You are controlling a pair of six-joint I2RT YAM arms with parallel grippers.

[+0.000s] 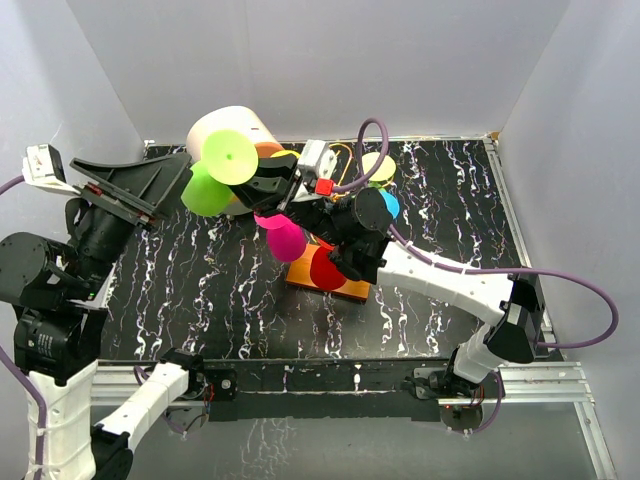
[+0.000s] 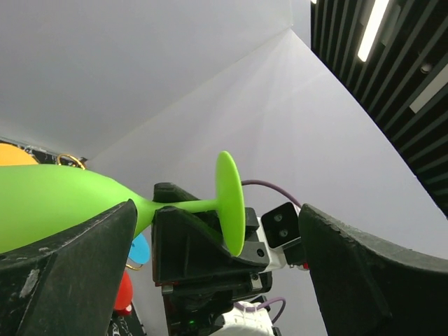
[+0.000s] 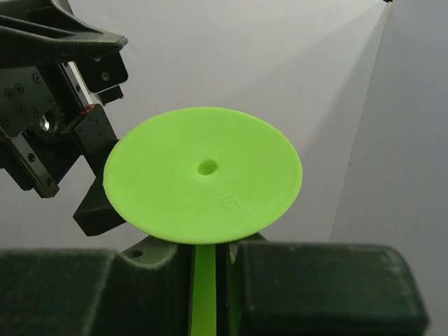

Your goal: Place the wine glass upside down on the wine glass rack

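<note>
A lime green wine glass point(image 1: 222, 170) is held in the air on its side over the back left of the table, with its foot disc toward the camera. My right gripper point(image 1: 264, 186) is shut on its stem; in the right wrist view the stem point(image 3: 204, 287) sits between the fingers below the foot point(image 3: 203, 175). My left gripper point(image 1: 170, 188) is open, and its fingers point toward the glass point(image 2: 56, 203) without closing. The gold wire rack point(image 1: 345, 155) stands on an orange base point(image 1: 345, 290) at mid-table, mostly hidden by my right arm.
Pink point(image 1: 283, 238), red point(image 1: 325, 268), blue point(image 1: 390, 204), yellow point(image 1: 378, 165) and orange point(image 1: 268, 150) glasses hang on the rack. A cream drum-shaped box point(image 1: 232, 125) stands at the back left behind the green glass. White walls enclose the black marbled table point(image 1: 200, 290).
</note>
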